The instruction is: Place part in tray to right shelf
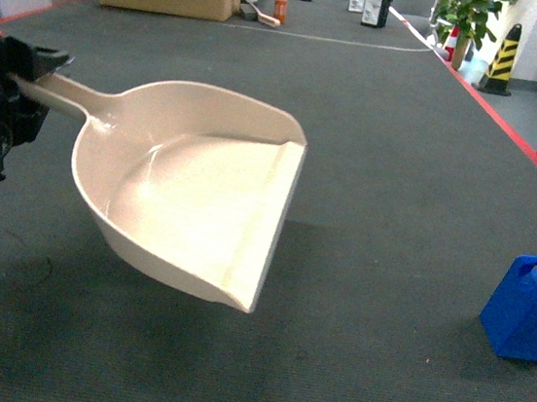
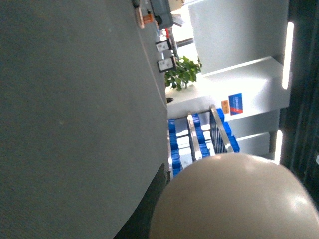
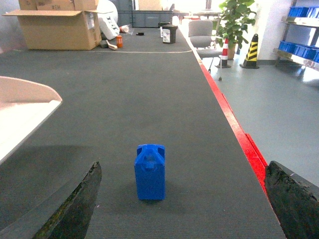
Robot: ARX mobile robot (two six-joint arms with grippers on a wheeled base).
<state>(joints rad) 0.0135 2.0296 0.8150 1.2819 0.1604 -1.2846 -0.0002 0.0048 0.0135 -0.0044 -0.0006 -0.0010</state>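
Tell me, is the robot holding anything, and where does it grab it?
Left gripper holds the tray by its handle end. Right jaws are open, empty.

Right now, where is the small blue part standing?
The part stands upright on the dark mat at the head view's lower right, apart from the tray; in the right wrist view it sits between the open right gripper's fingers.

Open carpet (image 3: 149,99) around part (image 3: 150,172)
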